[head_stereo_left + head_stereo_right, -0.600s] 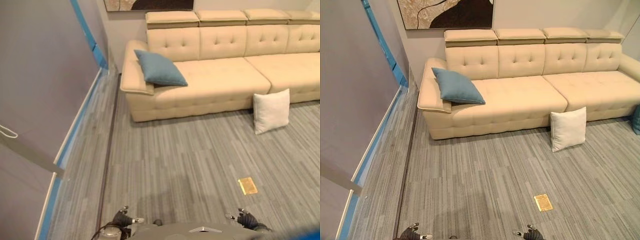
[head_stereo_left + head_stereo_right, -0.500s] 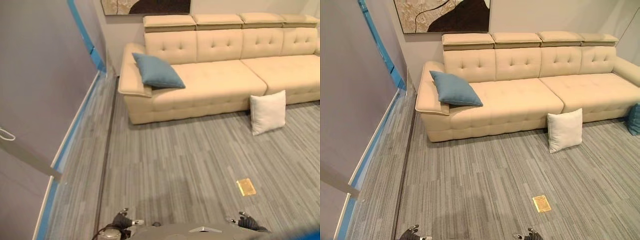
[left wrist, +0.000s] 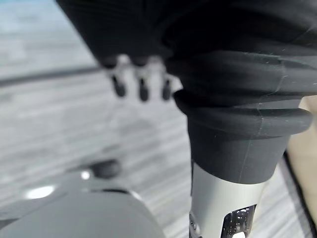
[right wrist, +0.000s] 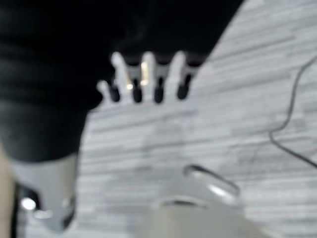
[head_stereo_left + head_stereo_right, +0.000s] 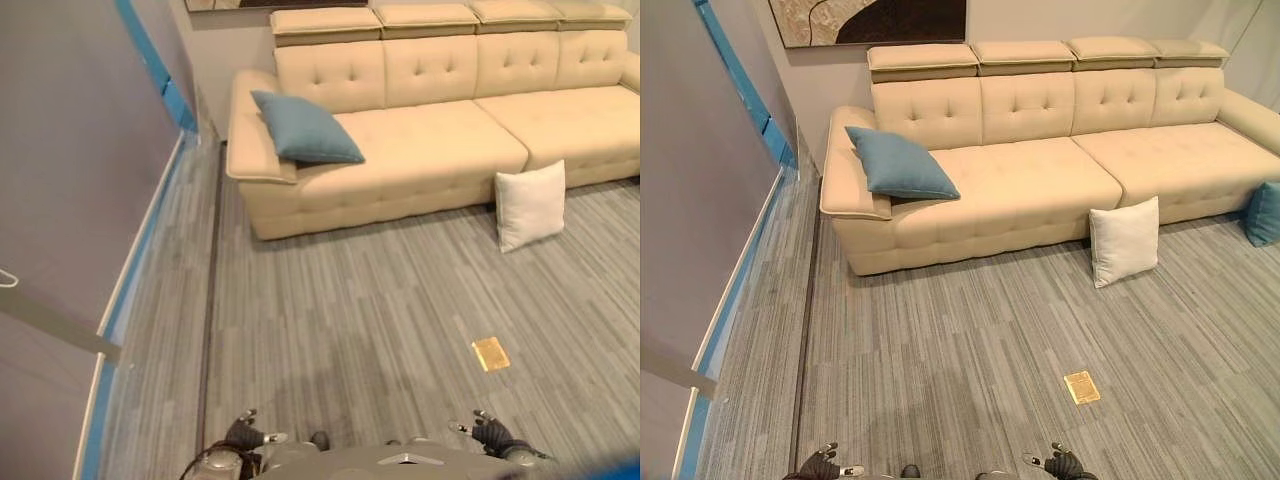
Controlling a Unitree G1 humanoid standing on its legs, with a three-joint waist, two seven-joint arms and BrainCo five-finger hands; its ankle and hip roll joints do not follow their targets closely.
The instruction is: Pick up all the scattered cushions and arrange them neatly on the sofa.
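Observation:
A cream sofa (image 5: pixel 1040 180) runs along the far wall. A blue cushion (image 5: pixel 898 163) leans against its left armrest on the seat. A white cushion (image 5: pixel 1124 241) stands on the grey floor, leaning on the sofa's front. Another blue cushion (image 5: pixel 1264 212) sits on the floor at the right edge. My left hand (image 5: pixel 245 436) and right hand (image 5: pixel 490 434) hang low at the bottom of the eye views, far from the cushions. Both have straight fingers (image 3: pixel 141 89) (image 4: pixel 143 79) and hold nothing.
A grey wall with blue tape (image 5: pixel 150 60) and a skirting strip runs along the left. A small brass floor plate (image 5: pixel 1081 387) lies in the carpet between me and the sofa. A dark picture (image 5: pixel 870 18) hangs above the sofa.
The whole picture has shifted: the camera moved, so the sofa and cushions sit slightly higher and more to the left. The right floor cushion shows more. Both hands stay low.

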